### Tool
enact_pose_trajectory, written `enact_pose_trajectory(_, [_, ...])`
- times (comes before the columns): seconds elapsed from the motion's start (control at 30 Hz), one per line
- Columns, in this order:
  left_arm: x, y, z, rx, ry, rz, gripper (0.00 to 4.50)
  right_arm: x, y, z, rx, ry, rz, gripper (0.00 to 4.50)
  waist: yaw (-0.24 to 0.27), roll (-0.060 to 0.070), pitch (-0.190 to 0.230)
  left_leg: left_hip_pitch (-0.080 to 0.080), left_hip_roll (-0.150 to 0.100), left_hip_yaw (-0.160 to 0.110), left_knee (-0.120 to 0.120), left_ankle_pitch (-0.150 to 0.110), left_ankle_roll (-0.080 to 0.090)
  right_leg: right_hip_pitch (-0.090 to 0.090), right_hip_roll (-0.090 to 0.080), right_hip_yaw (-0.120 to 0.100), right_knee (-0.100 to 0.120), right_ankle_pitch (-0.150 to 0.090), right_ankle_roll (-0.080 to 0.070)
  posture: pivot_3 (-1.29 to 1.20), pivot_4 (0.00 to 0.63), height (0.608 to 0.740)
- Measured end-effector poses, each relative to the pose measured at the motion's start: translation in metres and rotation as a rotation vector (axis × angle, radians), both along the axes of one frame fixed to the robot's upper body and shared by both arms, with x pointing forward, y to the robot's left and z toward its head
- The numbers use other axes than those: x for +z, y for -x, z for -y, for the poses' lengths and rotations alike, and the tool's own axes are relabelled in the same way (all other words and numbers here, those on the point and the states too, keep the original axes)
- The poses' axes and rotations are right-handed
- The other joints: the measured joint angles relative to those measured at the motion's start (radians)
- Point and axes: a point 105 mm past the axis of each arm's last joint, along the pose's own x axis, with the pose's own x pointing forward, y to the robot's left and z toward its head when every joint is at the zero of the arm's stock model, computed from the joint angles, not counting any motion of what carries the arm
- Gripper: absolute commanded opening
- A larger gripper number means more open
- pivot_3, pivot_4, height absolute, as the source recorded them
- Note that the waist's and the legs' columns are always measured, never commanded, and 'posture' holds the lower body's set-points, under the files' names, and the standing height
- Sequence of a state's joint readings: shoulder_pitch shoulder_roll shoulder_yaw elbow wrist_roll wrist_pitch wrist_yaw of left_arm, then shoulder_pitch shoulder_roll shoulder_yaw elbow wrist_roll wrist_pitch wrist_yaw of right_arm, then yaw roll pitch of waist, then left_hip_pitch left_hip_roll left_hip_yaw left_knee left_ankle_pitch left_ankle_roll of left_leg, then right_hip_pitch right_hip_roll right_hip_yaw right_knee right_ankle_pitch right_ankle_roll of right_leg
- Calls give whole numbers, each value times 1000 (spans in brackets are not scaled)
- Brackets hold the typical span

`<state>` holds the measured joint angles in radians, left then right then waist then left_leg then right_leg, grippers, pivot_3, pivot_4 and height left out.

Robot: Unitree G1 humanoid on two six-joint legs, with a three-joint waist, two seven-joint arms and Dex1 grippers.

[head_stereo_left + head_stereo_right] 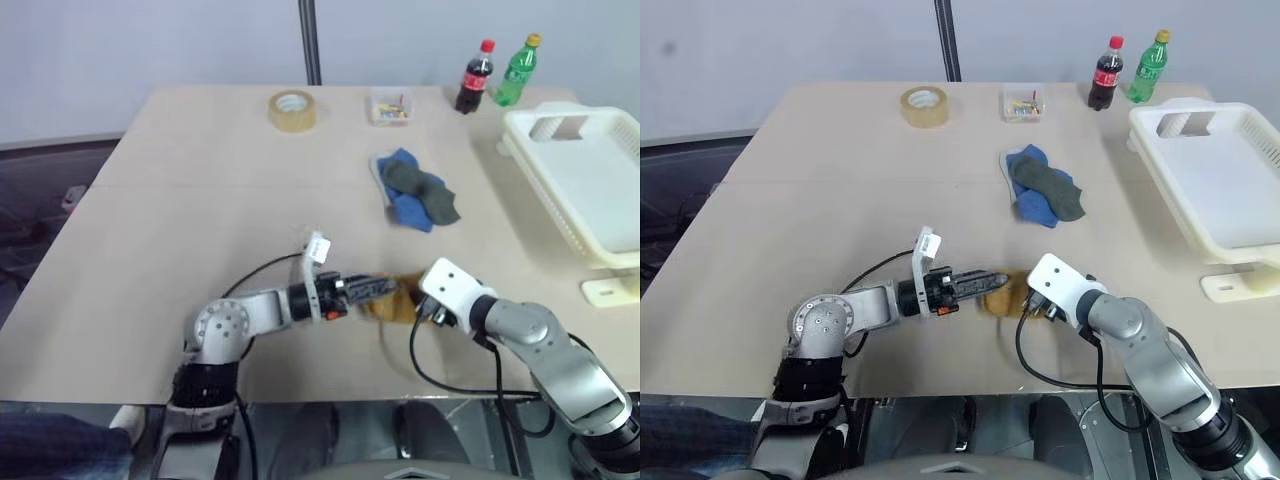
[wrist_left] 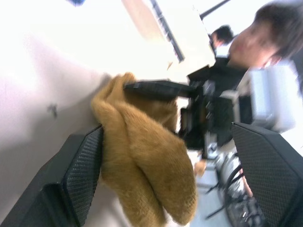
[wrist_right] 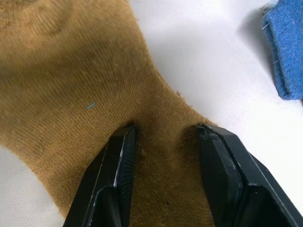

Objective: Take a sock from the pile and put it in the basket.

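My right fingers (image 3: pixel 163 142) are part open on a mustard-yellow sock (image 3: pixel 71 85), the cloth lying loose between the two black pads. That sock (image 1: pixel 1008 296) sits near the front edge of the worktop (image 1: pixel 820 200), between my two arms. My left fingers (image 2: pixel 165 165) stand spread wide on either side of the same sock, one of them close against the cloth, but they are not closed on it; seen from my head, the left arm lies low and points across toward my right hand, its fingers (image 1: pixel 985 283) reaching the sock's edge.

The pile (image 1: pixel 1042 187), blue and dark grey-green socks, lies farther back on the worktop, well apart from my hands. The white basket (image 1: pixel 1215 180) stands at the right edge, near the pile. At the back edge are a roll of tape (image 1: pixel 925 106), a small clear box (image 1: pixel 1024 103) and two bottles (image 1: pixel 1103 75).
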<state>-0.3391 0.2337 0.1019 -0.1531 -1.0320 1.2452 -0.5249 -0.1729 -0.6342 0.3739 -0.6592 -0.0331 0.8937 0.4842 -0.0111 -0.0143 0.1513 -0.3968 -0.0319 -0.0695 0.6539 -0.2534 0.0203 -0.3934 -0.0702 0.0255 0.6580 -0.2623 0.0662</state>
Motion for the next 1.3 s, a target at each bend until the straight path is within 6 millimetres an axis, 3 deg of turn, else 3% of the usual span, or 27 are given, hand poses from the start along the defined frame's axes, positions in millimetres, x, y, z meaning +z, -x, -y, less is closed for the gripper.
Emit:
enact_pose_trajectory(0.23, [-2, 19, 5, -83, 36, -67, 4454, 0, 0, 0, 4, 3, -2, 2120, 0, 0, 0, 0, 0, 0, 0, 0, 0, 0, 0, 0, 0, 0, 0, 0, 150, 738])
enact_pose_trajectory(0.47, [-4, 25, 10, -113, 33, -82, 4454, 0, 1, 1, 6, 7, -2, 2120, 0, 0, 0, 0, 0, 0, 0, 0, 0, 0, 0, 0, 0, 0, 0, 0, 150, 738])
enact_pose_trajectory(0.73, [14, 5, 14, -34, 143, -67, 4454, 15, 1, 9, -38, -35, 8, 2120, 3, 0, 0, -1, 0, 0, 0, 0, 0, 0, 0, 0, 0, 0, 0, 0, 150, 738])
enact_pose_trajectory(0.9, [13, 3, 22, -33, 167, -87, 4454, 34, 11, 13, -46, -135, 0, 2120, 3, 0, 0, -1, 0, 0, 0, 0, 0, 0, 0, 0, -1, 0, 0, 0, 150, 738])
enact_pose_trajectory(1.03, [12, 5, 29, -54, 167, -90, 4454, 49, 23, 29, -76, -196, -17, 2120, 5, 0, 0, -1, -1, 0, 0, -1, 2, 0, 0, 0, 0, 0, 0, 0, 150, 738])
enact_pose_trajectory(1.3, [12, 0, 48, -83, 174, -94, 4454, 55, 42, 45, -78, -254, -88, 2120, 8, 0, 0, -1, -1, 0, 0, -1, 2, 0, 0, 0, -1, 0, 0, 0, 150, 738])
